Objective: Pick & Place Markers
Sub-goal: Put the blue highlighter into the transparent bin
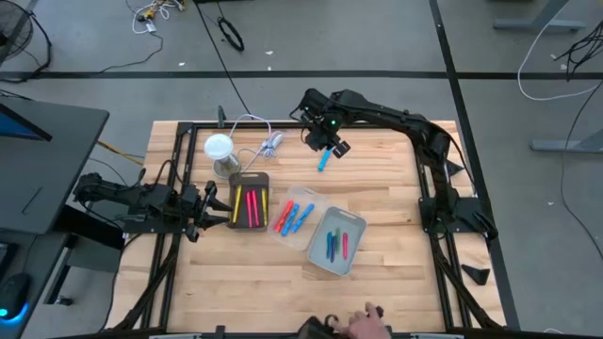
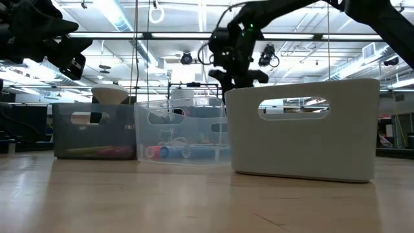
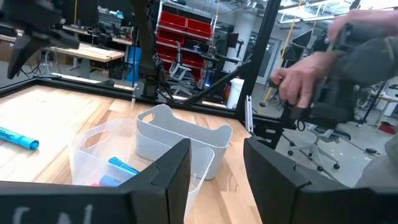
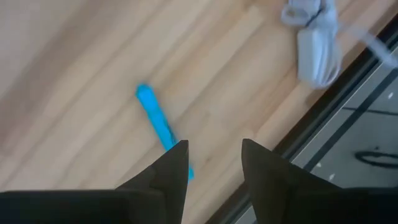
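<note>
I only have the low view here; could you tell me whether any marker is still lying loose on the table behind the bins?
Observer: Yes, one blue marker lies on the bare wood at the far side, outside every bin.
Operator: Thank you. Is the right gripper holding anything?
Observer: No. The right gripper hangs over that marker with its fingers apart and nothing between them.
Operator: And what is inside the white bin? Its wall hides everything from me.
Observer: The white bin holds blue, green and pink markers. The left gripper waits beside the dark bin.
</note>
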{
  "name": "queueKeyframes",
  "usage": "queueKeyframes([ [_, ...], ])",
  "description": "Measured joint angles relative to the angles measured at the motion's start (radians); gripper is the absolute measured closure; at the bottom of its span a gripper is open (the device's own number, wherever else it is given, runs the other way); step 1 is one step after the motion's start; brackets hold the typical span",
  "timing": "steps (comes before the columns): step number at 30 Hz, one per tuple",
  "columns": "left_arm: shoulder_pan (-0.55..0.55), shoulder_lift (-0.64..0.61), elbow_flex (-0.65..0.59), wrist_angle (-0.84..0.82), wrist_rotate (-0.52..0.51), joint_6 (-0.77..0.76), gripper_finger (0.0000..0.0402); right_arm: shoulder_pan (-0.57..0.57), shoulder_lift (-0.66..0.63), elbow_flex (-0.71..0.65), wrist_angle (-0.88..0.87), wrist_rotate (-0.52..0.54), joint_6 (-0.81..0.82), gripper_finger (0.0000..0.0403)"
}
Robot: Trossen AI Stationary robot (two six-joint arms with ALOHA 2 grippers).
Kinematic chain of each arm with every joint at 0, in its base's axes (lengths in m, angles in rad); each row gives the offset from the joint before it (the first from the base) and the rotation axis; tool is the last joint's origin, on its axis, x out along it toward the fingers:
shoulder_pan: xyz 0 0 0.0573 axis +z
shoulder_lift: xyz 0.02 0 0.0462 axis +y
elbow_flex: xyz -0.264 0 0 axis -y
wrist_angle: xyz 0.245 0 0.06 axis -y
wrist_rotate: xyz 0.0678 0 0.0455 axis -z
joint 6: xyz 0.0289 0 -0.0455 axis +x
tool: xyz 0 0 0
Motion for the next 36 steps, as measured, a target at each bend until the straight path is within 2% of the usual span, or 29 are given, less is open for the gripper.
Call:
queueKeyframes([
  [6, 0.000, 0.000, 0.000, 0.000, 0.000, 0.000, 0.0248, -0.065, 0.000, -0.093, 0.085, 0.001, -0.064, 0.0252],
  [13, 0.000, 0.000, 0.000, 0.000, 0.000, 0.000, 0.0248, -0.084, 0.002, -0.202, 0.192, 0.000, -0.152, 0.0252],
  [21, 0.000, 0.000, 0.000, 0.000, 0.000, 0.000, 0.0248, -0.086, 0.068, -0.211, 0.195, -0.013, -0.181, 0.0252],
  [27, 0.000, 0.000, 0.000, 0.000, -0.003, 0.000, 0.0248, -0.087, 0.102, -0.211, 0.171, -0.061, -0.159, 0.0252],
  [36, 0.000, 0.000, 0.000, 0.000, -0.003, 0.000, 0.0248, -0.088, 0.159, -0.211, 0.176, -0.064, -0.161, 0.0252],
])
